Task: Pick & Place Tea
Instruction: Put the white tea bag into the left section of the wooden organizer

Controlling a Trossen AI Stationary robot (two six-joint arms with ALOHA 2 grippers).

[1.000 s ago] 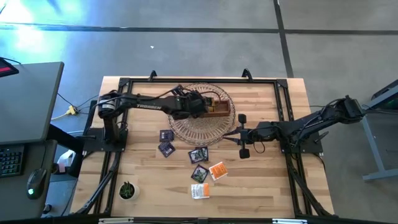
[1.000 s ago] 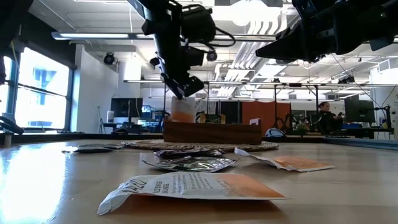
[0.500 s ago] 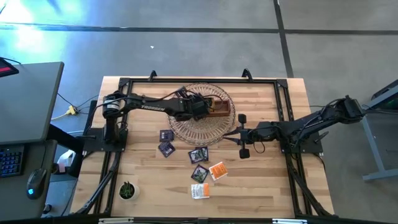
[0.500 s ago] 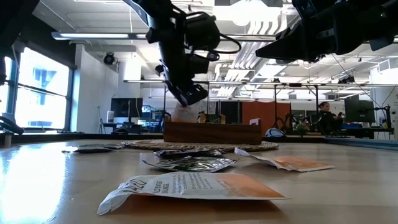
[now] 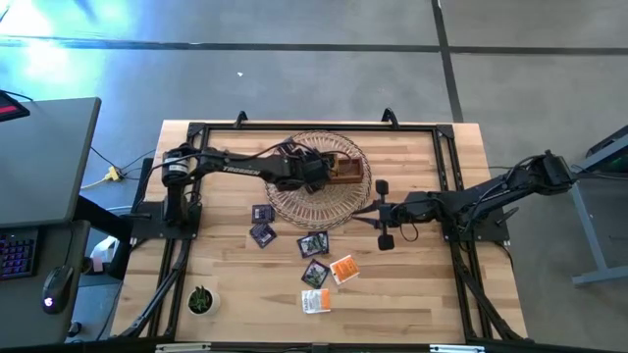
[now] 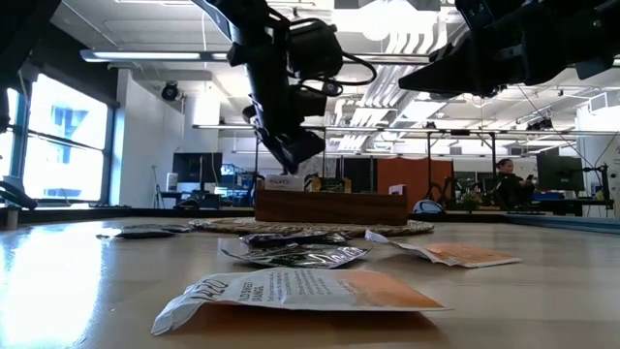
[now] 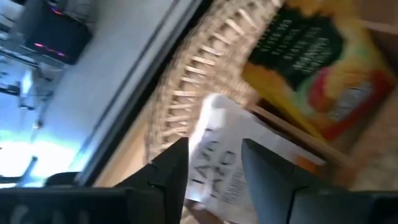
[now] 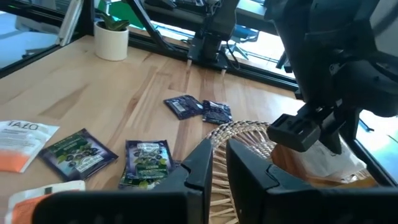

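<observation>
The pale wood worktop [image 5: 422, 284] carried a round wicker basket [image 5: 294, 201] near its far edge; the left gripper [image 7: 214, 165] hung over the wooden box [image 6: 329, 206] inside, jaws apart around a white sachet [image 7: 217, 155] — thin, crinkly paper, likely light and best pinched by an edge; loose sachets [image 5: 329, 270] lay toward the near edge; the right gripper [image 8: 219, 155] waited beside the basket, fingers narrowly parted, empty.

One camera looked straight down from high up and saw the whole table [image 5: 412, 294]. One sat low at the table top and looked level across into the room. The left wrist camera was very close to the basket [image 7: 205, 68]. The right wrist camera looked over the table from farther off. All four saw that basket.
</observation>
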